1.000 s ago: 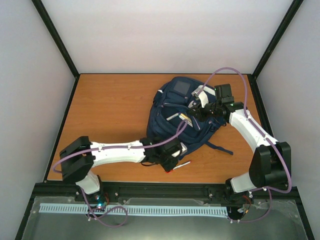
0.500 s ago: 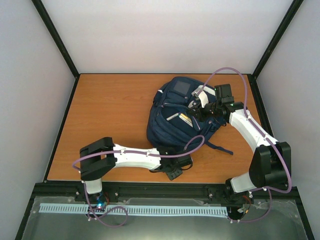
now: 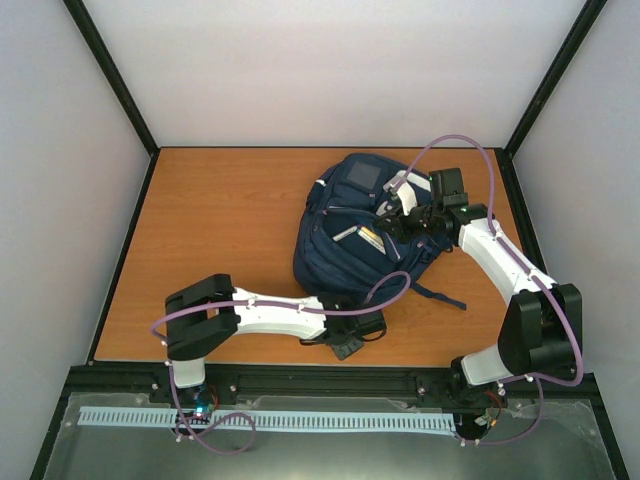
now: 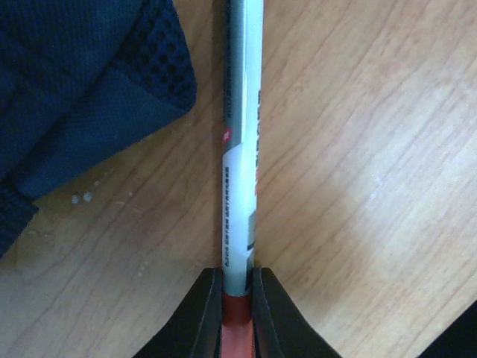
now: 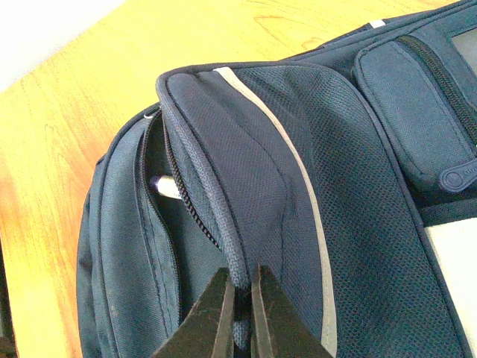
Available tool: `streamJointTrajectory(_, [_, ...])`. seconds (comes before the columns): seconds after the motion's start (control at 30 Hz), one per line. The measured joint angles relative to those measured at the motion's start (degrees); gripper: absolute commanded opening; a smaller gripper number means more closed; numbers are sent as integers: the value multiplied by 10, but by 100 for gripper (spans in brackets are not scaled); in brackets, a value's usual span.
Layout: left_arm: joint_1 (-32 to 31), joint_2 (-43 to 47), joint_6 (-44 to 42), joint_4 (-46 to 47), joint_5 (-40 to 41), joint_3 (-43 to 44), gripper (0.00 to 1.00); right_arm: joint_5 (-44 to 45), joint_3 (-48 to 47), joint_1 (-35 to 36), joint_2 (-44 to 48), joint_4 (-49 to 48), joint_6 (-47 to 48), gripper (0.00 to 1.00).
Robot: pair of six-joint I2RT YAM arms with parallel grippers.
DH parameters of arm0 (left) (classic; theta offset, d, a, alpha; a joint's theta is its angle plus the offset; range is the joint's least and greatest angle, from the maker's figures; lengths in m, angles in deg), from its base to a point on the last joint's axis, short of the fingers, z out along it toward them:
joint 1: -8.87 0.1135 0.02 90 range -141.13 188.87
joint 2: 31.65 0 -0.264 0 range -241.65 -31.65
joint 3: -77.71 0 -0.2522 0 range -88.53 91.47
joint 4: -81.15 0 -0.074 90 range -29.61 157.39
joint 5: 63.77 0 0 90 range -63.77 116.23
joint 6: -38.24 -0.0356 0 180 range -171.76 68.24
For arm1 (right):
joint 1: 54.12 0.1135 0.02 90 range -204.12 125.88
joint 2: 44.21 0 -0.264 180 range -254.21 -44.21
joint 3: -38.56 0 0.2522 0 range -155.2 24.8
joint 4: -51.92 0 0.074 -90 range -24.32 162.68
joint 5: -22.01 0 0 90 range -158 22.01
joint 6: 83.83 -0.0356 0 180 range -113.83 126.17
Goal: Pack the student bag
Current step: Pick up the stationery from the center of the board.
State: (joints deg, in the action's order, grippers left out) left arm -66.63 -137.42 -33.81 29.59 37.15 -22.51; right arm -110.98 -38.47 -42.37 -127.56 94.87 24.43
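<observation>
2 arms reached over 1 table (image 3: pixel 210 230), bare brown wood on its left side. On the right half, toward the back, lay the bag (image 3: pixel 325 250), front up, with 1 pocket (image 3: pixel 362 238) gaping. The right gripper (image 5: pixel 240 294) was pressed together on the piped edge of that pocket's flap (image 5: pixel 246 171), drawing it up and away from the body of the bag. I judge this grip was there to hold the mouth open so things could go in. Through the gap a white item (image 5: pixel 165 185) showed, lying inside.

The left gripper (image 4: pixel 238 277) sat low near the table's front edge, just beside the bag's bottom corner. Its 2 fingers (image 4: pixel 203 313) pinched a pen (image 4: pixel 243 149) at its red end. The pen seemed to lie flat on the wood, pointing away from the wrist, near the bag's mesh corner but apart from it. Gripping the very end left most of the pen free, which should help steer its far tip into the pocket. As far as the views showed, it was not yet lifted.
</observation>
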Motion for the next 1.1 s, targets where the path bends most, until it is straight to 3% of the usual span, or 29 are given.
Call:
streamJointTrajectory(0.5, [0, 93, 20, -97, -50, -76, 10, -2, 0, 0, 0, 2, 4, 3])
streamJointTrajectory(0.7, [0, 83, 20, -110, -59, -79, 29, -2, 0, 0, 0, 2, 4, 3])
streamJointTrajectory(1.1, [0, 50, 13, -116, -49, -33, 24, -2, 0, -1, 0, 3, 4, 3])
